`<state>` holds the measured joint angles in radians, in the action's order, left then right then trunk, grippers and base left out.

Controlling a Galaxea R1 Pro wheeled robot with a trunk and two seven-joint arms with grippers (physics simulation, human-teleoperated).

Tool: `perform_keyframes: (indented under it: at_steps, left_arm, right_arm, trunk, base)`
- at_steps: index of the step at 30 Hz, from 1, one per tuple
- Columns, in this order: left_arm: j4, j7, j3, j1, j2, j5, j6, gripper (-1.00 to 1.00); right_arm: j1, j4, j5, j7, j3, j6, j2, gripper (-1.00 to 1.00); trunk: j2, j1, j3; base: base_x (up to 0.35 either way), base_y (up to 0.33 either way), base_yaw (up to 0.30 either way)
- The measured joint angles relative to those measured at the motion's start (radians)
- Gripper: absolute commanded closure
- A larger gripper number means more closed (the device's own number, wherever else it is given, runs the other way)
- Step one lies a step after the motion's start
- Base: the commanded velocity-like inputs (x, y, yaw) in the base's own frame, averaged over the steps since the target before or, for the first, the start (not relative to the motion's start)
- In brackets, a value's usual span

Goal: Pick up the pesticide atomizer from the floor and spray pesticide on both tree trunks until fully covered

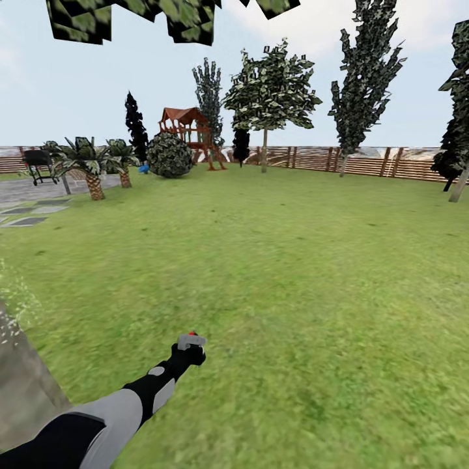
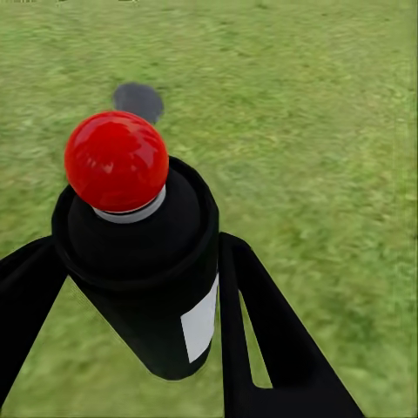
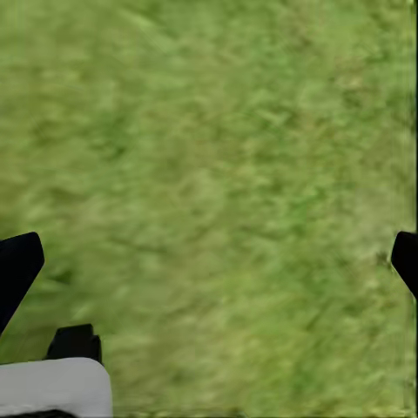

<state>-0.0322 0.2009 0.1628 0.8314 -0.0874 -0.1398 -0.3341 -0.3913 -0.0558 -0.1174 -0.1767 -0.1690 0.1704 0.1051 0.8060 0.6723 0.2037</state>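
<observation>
In the left wrist view, the pesticide atomizer (image 2: 148, 261), a black bottle with a red top (image 2: 116, 161) and a white label, sits clamped between black fingers (image 2: 270, 331). My left gripper (image 2: 139, 248) is shut on it. In the head view the left gripper (image 1: 190, 346) reaches out low over the grass floor (image 1: 293, 273), with the red top just above it. A thick grey-brown tree trunk (image 1: 23, 384) rises at the near left, with pale specks beside it and leaves overhead. A second tree (image 1: 264, 146) stands far off by the fence. My right gripper (image 3: 209, 261) hangs open over bare grass.
A slatted wooden fence (image 1: 365, 161) bounds the lawn at the back. A wooden playset (image 1: 189, 130), a round bush (image 1: 169, 155), palm-like plants (image 1: 91, 169), a grill (image 1: 38, 163) and a grey patio (image 1: 32, 190) lie at the far left. Dark narrow trees (image 1: 365, 71) stand at the right.
</observation>
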Motion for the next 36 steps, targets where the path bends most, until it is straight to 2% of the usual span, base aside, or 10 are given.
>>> perform_keyframes:
  at_steps: [2,4,7,9,10,12,15,18,26,36]
  left_arm:
    - [0.000,0.000,0.000,0.000,0.000,0.000,0.000,1.00]
    - [0.000,0.000,0.000,0.000,0.000,0.000,0.000,1.00]
    - [0.000,0.000,0.000,0.000,0.000,0.000,0.000,1.00]
    - [0.000,0.000,0.000,0.000,0.000,0.000,0.000,1.00]
    - [0.000,0.000,0.000,0.000,0.000,0.000,0.000,1.00]
    - [0.000,0.000,0.000,0.000,0.000,0.000,0.000,1.00]
    - [0.000,0.000,0.000,0.000,0.000,0.000,0.000,1.00]
    - [0.000,0.000,0.000,0.000,0.000,0.000,0.000,1.00]
    - [0.000,0.000,0.001,0.000,-0.001,0.000,0.000,1.00]
    - [0.000,0.000,0.002,0.000,-0.001,0.000,0.000,1.00]
  right_arm:
    - [0.056,0.000,-0.003,0.011,0.000,0.051,0.058,-1.00]
    - [0.084,-0.001,-0.003,0.100,-0.001,0.072,0.098,-1.00]
    - [0.103,-0.001,-0.006,0.232,-0.002,0.085,0.122,-1.00]
    - [0.110,-0.001,-0.006,0.386,-0.003,0.087,0.126,-1.00]
    - [0.111,-0.001,-0.006,0.408,-0.002,0.087,0.126,-1.00]
    - [0.112,-0.001,-0.007,0.413,-0.002,0.088,0.125,-1.00]
    - [0.112,-0.001,-0.005,0.361,-0.004,0.087,0.120,-1.00]
    - [0.112,-0.001,-0.004,0.347,-0.004,0.085,0.113,-1.00]
    - [0.112,-0.001,-0.004,0.342,-0.004,0.084,0.081,-1.00]
    - [0.112,-0.001,-0.004,0.342,-0.004,0.084,0.078,-1.00]
  trunk:
    - [0.000,0.000,0.000]
    - [0.000,0.000,0.000]
    - [0.000,0.000,0.000]
    - [0.000,0.000,0.000]
    - [0.000,0.000,0.000]
    - [0.000,0.000,0.000]
    - [0.000,0.000,0.000]
    - [0.000,0.000,0.000]
    - [0.000,0.000,0.000]
    - [0.000,0.000,0.000]
  base:
    - [0.343,0.000,-0.002]
    - [0.343,0.000,-0.001]
    - [0.344,0.000,0.000]
    - [0.344,0.000,0.000]
    - [0.344,0.000,0.000]
    - [0.344,0.000,0.000]
    - [0.343,0.000,0.000]
    - [0.343,0.000,0.000]
    - [0.343,0.000,0.000]
    - [0.343,-0.072,0.000]
